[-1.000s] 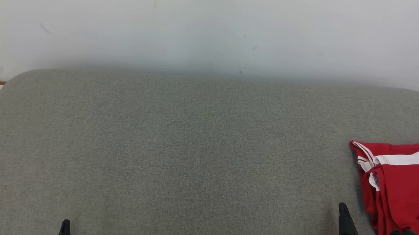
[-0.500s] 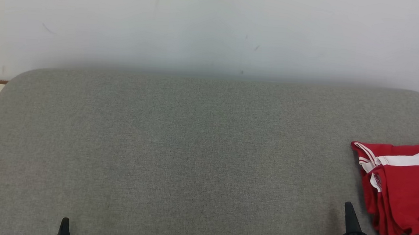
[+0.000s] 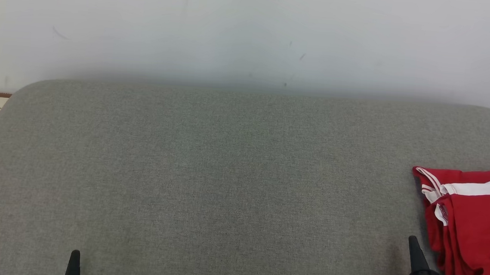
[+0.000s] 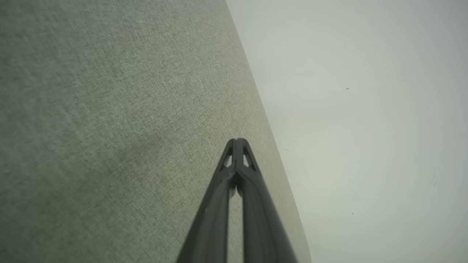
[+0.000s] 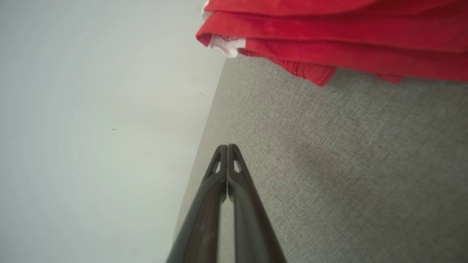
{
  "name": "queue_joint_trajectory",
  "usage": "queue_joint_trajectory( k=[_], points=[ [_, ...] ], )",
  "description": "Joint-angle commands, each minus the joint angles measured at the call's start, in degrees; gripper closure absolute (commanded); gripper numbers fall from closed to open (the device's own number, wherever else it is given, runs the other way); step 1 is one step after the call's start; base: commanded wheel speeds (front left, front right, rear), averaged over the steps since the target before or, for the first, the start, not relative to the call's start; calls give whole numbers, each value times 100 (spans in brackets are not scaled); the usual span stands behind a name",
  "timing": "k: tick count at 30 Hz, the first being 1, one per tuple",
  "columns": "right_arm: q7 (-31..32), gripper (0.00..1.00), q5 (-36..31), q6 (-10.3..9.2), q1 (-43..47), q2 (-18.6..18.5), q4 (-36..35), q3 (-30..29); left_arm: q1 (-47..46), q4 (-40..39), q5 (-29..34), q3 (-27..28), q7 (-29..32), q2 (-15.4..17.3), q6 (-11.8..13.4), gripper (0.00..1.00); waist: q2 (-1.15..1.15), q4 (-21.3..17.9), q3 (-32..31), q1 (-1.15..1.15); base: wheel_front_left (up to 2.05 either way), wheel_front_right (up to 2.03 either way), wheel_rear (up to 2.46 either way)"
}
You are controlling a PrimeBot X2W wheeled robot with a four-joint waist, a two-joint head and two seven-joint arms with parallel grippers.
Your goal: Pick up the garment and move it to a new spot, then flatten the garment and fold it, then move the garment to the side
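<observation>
Lying at the right-hand end of the grey upholstered cushion (image 3: 225, 175), the red garment with white trim (image 3: 476, 222) is sitting in stacked layers, its edges roughly lined up and its far part running off the head view's right side; in the right wrist view its layered hems are overhanging one another just above the bare fabric; judging by that, the folding looks done and the last step, setting the garment aside, is the one in hand and appears close to finished; nothing is gripping or touching the cloth; the next move is probably calling for little beyond keeping both arms clear of the stack so no layer is dragged loose, though if the pile is meant to go further over, the jaws would need opening first and a grip taken through all the layers at once; the right gripper (image 3: 412, 240) is hovering just beside the garment's near-left corner, apart from it, its two dark fingers pressed together and holding nothing, pointing toward the pale wall (image 3: 252, 34); the left gripper (image 3: 74, 254) is resting well apart at the lower left, over bare cushion, its fingers likewise closed tip to tip and empty
</observation>
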Motion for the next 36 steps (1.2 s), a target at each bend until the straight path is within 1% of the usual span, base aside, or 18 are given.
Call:
queue_joint_trajectory(
  k=[1, 18, 36],
  points=[
    [34, 100, 140, 2, -99, 5, -78, -31, -59, -54, -123, 34, 29, 41, -55, 100, 0, 2, 0, 0, 0, 0, 0],
    [285, 100, 1012, 2, -97, 44, -159, -253, -96, -84, -1014, 65, 244, 44, -134, 100, 0, 39, -1, 0, 0, 0, 0],
    [503, 100, 1782, 2, -90, 78, -239, -447, -124, -109, -1768, 87, 423, 48, -200, 100, 0, 76, -1, 0, 0, 0, 0]
  ],
)
